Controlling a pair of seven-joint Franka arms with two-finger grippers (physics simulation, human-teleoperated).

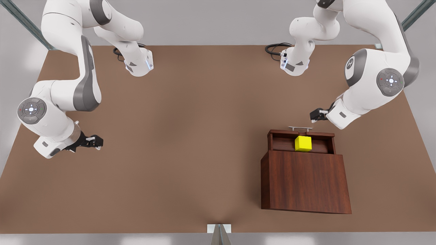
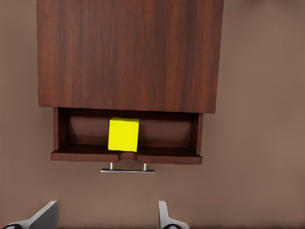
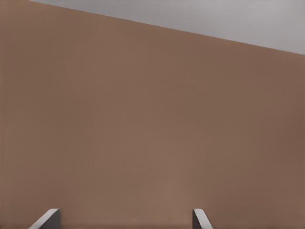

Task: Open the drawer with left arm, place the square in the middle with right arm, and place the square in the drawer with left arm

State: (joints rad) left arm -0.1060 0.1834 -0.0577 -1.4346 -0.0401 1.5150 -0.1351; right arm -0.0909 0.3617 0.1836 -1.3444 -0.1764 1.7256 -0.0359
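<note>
The left gripper [image 1: 315,115] is held open and empty at about one o'clock of the drawer [image 1: 301,144]. The right gripper [image 1: 95,141] is also spread, waiting well apart. The square [image 1: 303,143] is seen inside the pulled-out drawer; the task is judged complete.

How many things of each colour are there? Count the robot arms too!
White: 2, the left arm and the right arm
Yellow: 1, the square, sitting in the open drawer
Dark reddish-brown: 1, the cabinet with that drawer
Brown: 1, the table
Total: 5
</note>
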